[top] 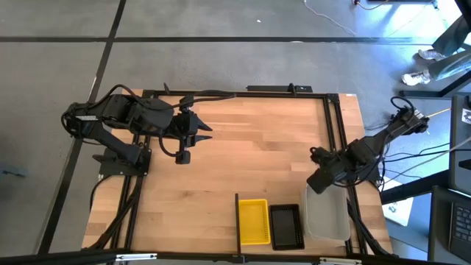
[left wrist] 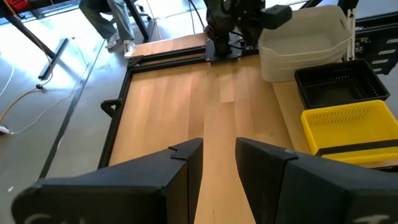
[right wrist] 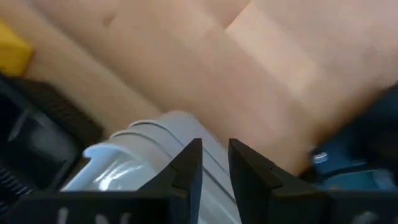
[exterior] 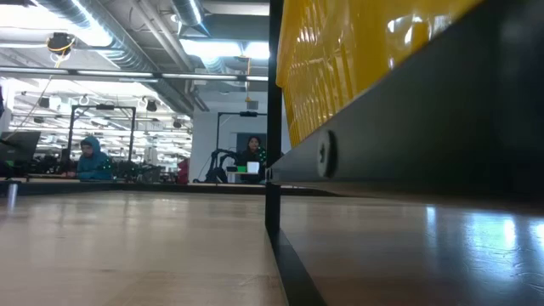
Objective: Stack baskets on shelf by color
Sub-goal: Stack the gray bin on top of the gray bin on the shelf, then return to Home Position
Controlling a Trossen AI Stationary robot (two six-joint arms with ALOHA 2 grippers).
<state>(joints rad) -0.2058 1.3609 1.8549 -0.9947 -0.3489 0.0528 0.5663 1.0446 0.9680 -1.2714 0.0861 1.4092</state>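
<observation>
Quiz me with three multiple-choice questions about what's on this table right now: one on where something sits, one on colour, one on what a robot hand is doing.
1. Where does the black mesh plastic basket sit?
A. Between the yellow plastic basket and the translucent grey-white plastic baskets
B. Alone at the table's far edge
C. Under the left arm

2. What colour is the basket right beside the thin dark upright divider?
A. Black
B. Yellow
C. Red

3. How do the left gripper's jaws stand?
A. Clamped on a basket
B. Holding a cable
C. Apart, with nothing between them

Answers:
1 A: the high view shows the black mesh basket between the yellow basket and the grey-white baskets.
2 B: the yellow one lies against the divider.
3 C: the left gripper shows only bare wooden tabletop between its jaws.
</observation>
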